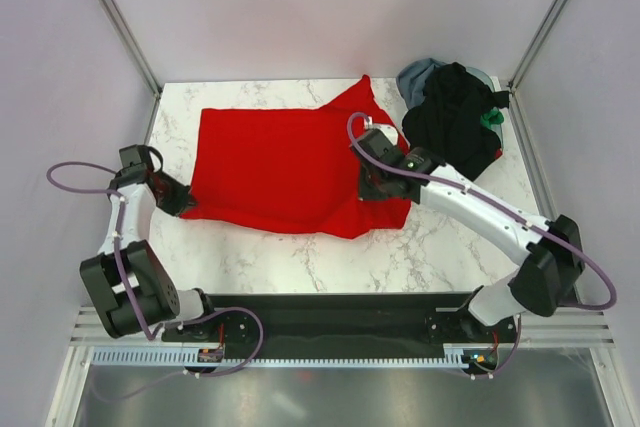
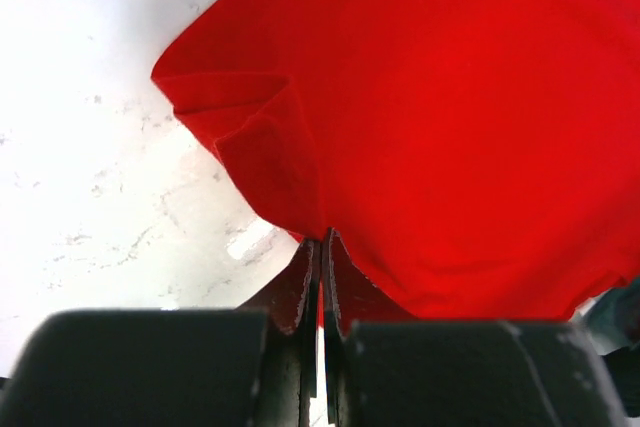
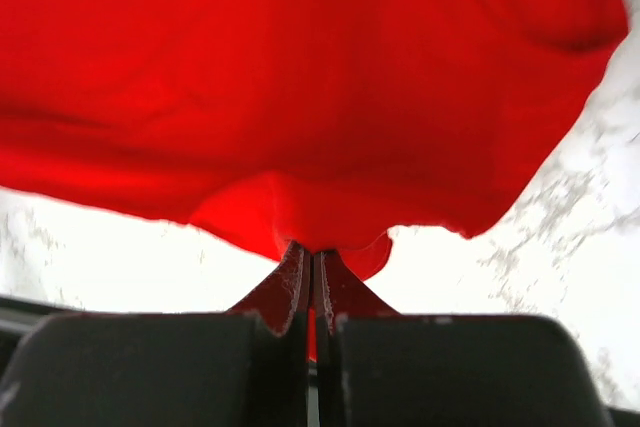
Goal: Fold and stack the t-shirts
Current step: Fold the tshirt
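Observation:
The red t-shirt (image 1: pixel 285 162) lies spread on the marble table (image 1: pixel 300 257), its sleeve pointing to the back right. My left gripper (image 1: pixel 183 202) is shut on the shirt's near left corner; in the left wrist view the red cloth (image 2: pixel 450 117) is pinched between the closed fingers (image 2: pixel 300 282). My right gripper (image 1: pixel 375 190) is shut on the shirt's near right edge; the right wrist view shows red cloth (image 3: pixel 320 97) bunched at the closed fingers (image 3: pixel 290 282). A pile with a black shirt (image 1: pixel 455 122), a grey-blue one (image 1: pixel 418 75) and a bit of green (image 1: pixel 490 118) sits at the back right.
Grey walls and metal frame posts (image 1: pixel 115 17) close in the table on the left, back and right. Bare marble shows along the near edge and at the far left.

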Controlling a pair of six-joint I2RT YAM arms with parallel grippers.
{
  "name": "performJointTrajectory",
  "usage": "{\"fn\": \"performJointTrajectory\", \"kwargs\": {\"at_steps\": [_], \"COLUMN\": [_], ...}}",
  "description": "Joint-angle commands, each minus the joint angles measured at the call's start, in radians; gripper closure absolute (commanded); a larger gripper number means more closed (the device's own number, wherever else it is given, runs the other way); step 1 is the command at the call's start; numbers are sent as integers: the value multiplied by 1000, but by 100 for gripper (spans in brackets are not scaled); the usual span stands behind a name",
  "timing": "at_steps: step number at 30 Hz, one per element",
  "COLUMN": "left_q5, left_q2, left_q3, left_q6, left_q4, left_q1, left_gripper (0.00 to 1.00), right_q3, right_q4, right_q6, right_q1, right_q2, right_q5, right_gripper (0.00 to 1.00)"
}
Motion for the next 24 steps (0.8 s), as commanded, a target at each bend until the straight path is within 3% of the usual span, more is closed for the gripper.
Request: {"fn": "performJointTrajectory", "kwargs": {"at_steps": [1,14,20,21,22,23,24], "left_q5": [20,-9,-8,-5,-2,-3,-11], "left_q2": [57,365,552,609,640,655,660], "left_q3": [85,318,548,631,670,730,746], "left_q6": [96,135,158,165,173,191,199], "left_q4": [-32,-75,-138,-185,-213,-236,-267], "left_q1": [-5,-65,-102,-103,-106,-106,-106], "left_gripper": [98,98,96,88,84,73,63], "right_q3": [140,479,704,752,860,914,959], "right_q4": [-22,-76,-98,-111,-152,-180,-209], "right_q6": [-124,-265,-276,-278,-279,-288,-293], "right_q1": [-70,-282,-354,-364,-384,-391,-399], "right_q2": [69,350,566,643,681,715,758], "right_q5": [3,-49,-87,-89,-101,-104,-101], "right_gripper": [100,100,100,95,81,44,31]}}
